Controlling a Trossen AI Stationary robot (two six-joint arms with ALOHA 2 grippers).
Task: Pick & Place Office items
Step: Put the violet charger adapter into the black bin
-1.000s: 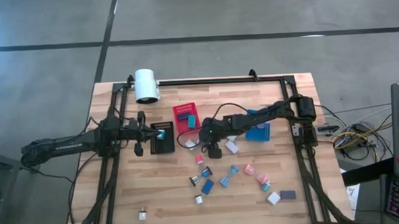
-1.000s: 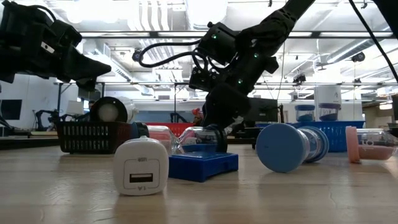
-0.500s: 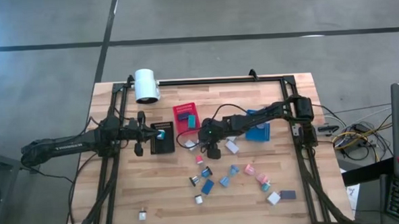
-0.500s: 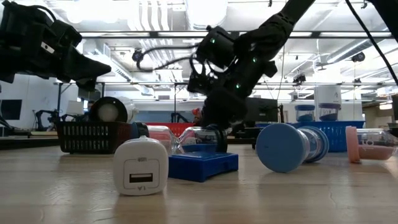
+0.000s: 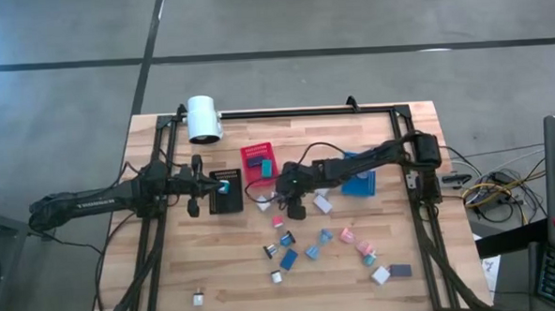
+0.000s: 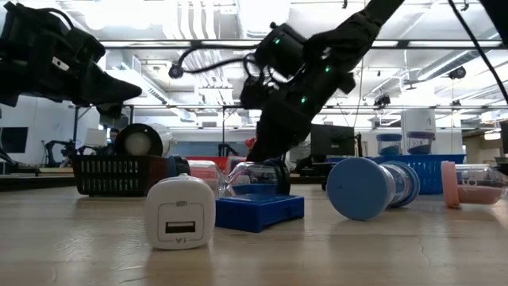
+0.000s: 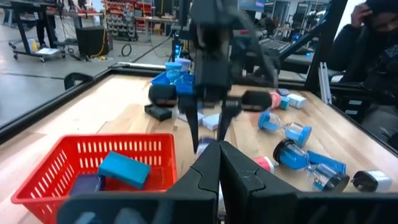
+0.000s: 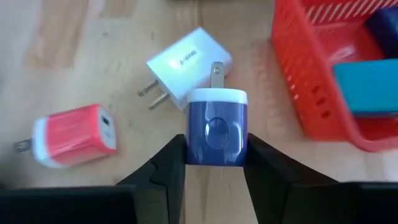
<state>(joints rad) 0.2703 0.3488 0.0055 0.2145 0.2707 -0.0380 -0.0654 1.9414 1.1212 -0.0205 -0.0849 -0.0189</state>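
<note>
Right claw [image 8: 214, 163]: closed on a dark blue plug adapter [image 8: 216, 130], one finger on each flank, prongs pointing away from the wrist. Held just above the desk [image 8: 93, 37]. Directly ahead of this claw lies a white adapter [image 8: 186, 62] on its side; to one side of it a pink adapter [image 8: 73, 135], to the other the red bin [image 8: 305, 93] containing a teal block [image 8: 367, 87].

Left claw [image 7: 219, 163]: fingers shut together, holding nothing visible, raised beside the black bin [image 5: 226, 190]. The remaining office items [image 5: 328, 247] lie scattered on the desk beyond the right claw, towards the near edge.
</note>
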